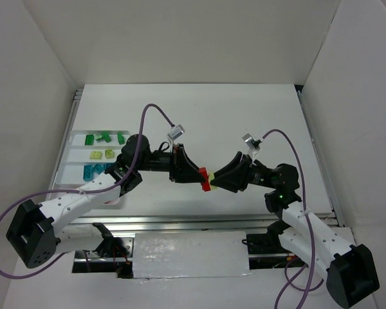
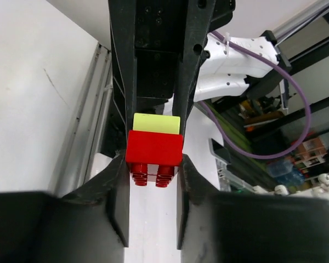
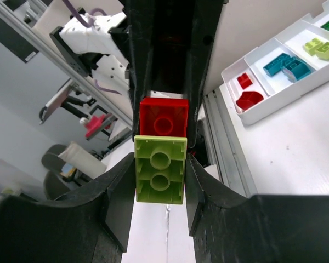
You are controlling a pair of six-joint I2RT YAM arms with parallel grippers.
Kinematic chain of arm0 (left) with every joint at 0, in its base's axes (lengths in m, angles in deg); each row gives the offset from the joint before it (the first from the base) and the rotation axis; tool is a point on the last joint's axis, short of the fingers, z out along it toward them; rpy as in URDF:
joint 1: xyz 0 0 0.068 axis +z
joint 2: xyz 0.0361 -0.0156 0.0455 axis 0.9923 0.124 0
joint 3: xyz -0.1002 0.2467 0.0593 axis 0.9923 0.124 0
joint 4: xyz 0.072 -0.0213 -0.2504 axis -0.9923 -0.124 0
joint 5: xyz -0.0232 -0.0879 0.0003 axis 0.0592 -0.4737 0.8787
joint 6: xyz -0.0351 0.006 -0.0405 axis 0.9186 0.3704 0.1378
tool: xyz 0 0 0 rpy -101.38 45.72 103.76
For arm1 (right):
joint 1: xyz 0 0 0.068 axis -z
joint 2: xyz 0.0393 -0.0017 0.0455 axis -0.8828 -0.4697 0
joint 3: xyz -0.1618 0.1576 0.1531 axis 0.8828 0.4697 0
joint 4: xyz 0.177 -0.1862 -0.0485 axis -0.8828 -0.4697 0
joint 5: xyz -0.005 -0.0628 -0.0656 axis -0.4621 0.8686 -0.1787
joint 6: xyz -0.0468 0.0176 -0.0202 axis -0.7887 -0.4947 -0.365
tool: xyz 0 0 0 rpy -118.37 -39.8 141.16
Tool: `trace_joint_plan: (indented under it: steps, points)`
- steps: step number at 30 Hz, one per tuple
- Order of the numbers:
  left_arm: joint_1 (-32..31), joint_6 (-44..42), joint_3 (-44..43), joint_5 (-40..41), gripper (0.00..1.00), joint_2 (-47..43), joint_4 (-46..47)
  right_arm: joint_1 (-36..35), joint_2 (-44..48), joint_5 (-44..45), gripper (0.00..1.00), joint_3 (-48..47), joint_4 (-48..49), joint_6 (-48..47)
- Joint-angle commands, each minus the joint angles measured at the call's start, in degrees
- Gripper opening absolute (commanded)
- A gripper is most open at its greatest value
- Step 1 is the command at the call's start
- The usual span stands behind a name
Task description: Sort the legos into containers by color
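A red lego (image 1: 204,179) and a lime lego (image 1: 211,175) are stuck together in mid-air over the table's middle, between both grippers. My left gripper (image 1: 198,175) is shut on the red lego (image 2: 154,148), with the lime lego (image 2: 156,123) beyond it. My right gripper (image 1: 217,180) is shut on the lime lego (image 3: 160,170), its underside facing the camera and the red lego (image 3: 164,118) behind it. The white tray of containers (image 1: 73,136) lies at the left, holding dark green legos (image 1: 103,137), lime legos (image 1: 101,154) and teal legos (image 1: 95,170).
In the right wrist view the tray (image 3: 263,112) shows red pieces (image 3: 245,90), teal bricks (image 3: 286,63) and lime bricks (image 3: 320,48) in separate compartments. My left arm (image 1: 83,193) covers the tray's near end. White walls enclose the table on three sides.
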Motion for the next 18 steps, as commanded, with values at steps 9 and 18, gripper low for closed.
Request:
trace_joint_plan:
  steps: [9, 18]
  points:
    - [7.48, -3.93, -4.22, -0.41, 0.00, -2.94, -6.36, 0.26, 4.31, 1.53, 0.00, -3.65, -13.24, -12.13]
    - [40.97, -13.56, -3.84, 12.94, 0.00, -10.15, -44.68, 5.27, 5.30, 3.21, 0.00, -2.41, -19.67, -16.71]
